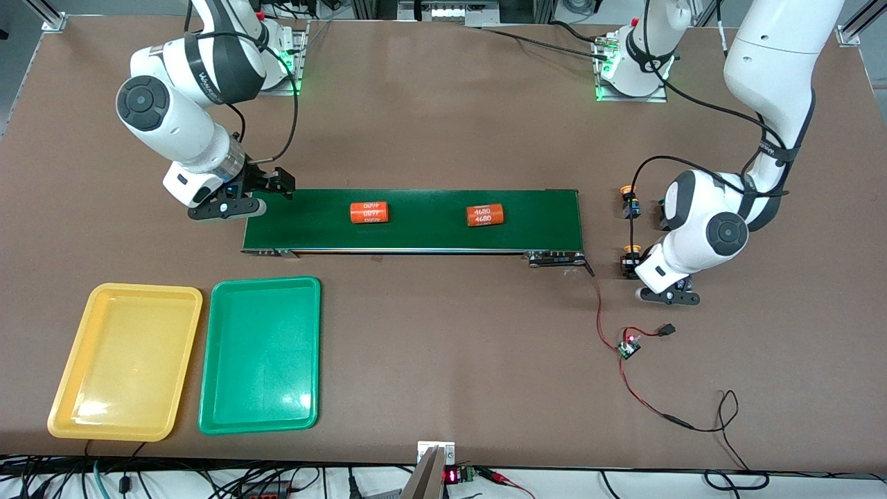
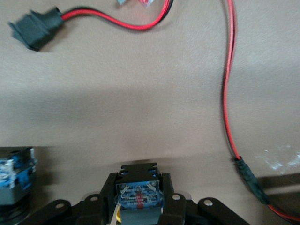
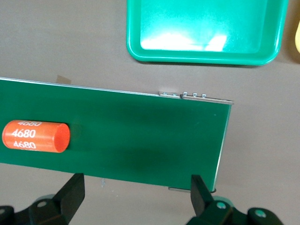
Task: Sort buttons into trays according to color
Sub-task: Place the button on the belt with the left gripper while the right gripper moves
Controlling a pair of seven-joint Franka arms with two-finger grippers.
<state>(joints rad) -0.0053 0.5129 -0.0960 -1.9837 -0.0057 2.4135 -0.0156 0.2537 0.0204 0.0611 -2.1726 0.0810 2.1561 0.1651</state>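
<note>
My left gripper is low over the table past the conveyor's end toward the left arm's end. In the left wrist view it is shut on a button's black-blue body. The cap is yellow, and a yellow sliver shows beside the body. One other yellow-capped button stands beyond that hand. Another button shows at the wrist view's edge. No green cap shows. My right gripper is open and empty by the conveyor's other end. The yellow tray and the green tray lie empty nearer the front camera.
The dark-green conveyor belt carries two orange numbered cylinders. Red and black wires, a small circuit board and a black connector lie near my left gripper.
</note>
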